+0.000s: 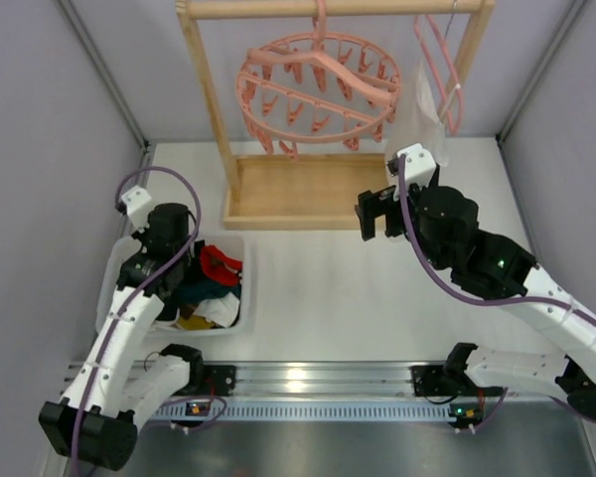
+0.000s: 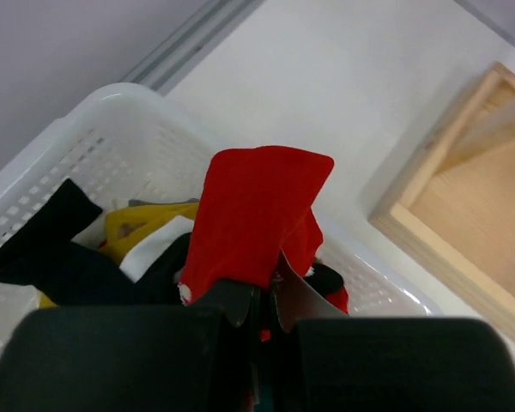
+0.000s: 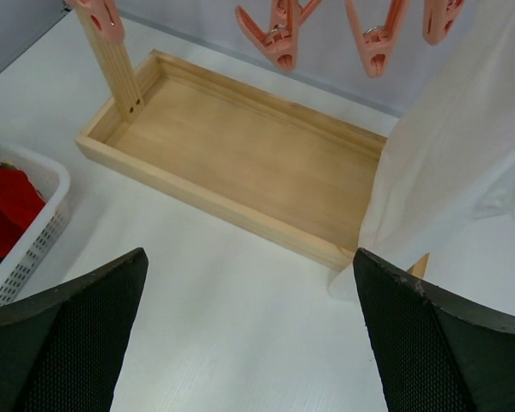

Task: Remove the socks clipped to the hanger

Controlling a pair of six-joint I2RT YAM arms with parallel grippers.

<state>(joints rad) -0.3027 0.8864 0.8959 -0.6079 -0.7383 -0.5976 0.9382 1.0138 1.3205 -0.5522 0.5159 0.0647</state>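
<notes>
I counted one ring hanger (image 1: 318,94), hooked on the wooden rack's (image 1: 207,99) top bar near the bench's (image 1: 318,288) far edge. One basket (image 1: 247,293) of heaped socks (image 1: 204,293) sat by the left edge. Bare bench lay open between basket and right arm. My left pincer (image 2: 266,296) was pressed together on one red sock (image 2: 253,215) above the basket. My right pincer (image 3: 249,257) stood spread wide, gripping nothing, before the rack's tray (image 3: 240,163).

pink clips (image 3: 279,39) above wooden tray (image 3: 240,163). white cloth (image 3: 446,146) at tray's right end. basket (image 3: 34,240) with red sock (image 3: 9,202) left of tray.
</notes>
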